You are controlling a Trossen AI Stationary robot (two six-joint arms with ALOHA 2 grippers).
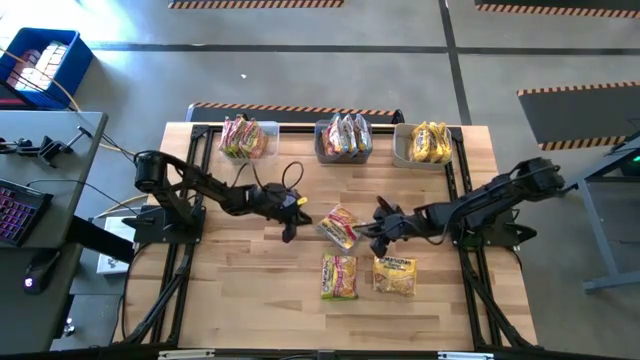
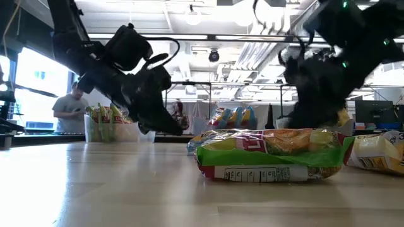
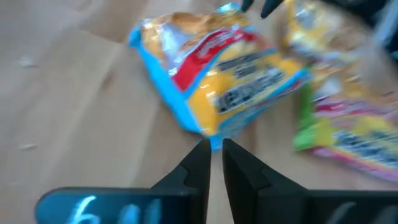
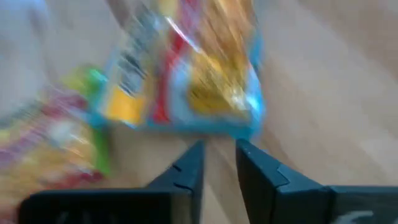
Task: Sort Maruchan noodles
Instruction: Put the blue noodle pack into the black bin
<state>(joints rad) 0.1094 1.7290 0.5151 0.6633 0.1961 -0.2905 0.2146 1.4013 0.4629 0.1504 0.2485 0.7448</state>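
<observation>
A blue-edged yellow and red noodle packet (image 1: 340, 227) lies flat on the table's middle, between my two grippers. My left gripper (image 1: 291, 228) stands at its left, fingers a narrow gap apart, with the packet's blue corner (image 3: 215, 140) right at the fingertips. My right gripper (image 1: 376, 238) stands at its right, open, its tips just short of the packet's blue edge (image 4: 205, 129). Nearer the front edge lie a green-edged packet (image 1: 338, 277) and a yellow packet (image 1: 395, 276), both flat on the wood. My left gripper (image 3: 215, 149) comes at the packet's blue corner slanting down from the table's left. The corner sits at the very ends of the fingertips. Whether they touch it I cannot tell. The packet lies flat on the table.
Three bins stand along the far edge: the left bin (image 1: 248, 140) with green-red packets, the middle bin (image 1: 344, 138) with pink-red ones, the right bin (image 1: 430, 144) with yellow ones. Bare wood lies at the table's left and front. A person stands in the room behind.
</observation>
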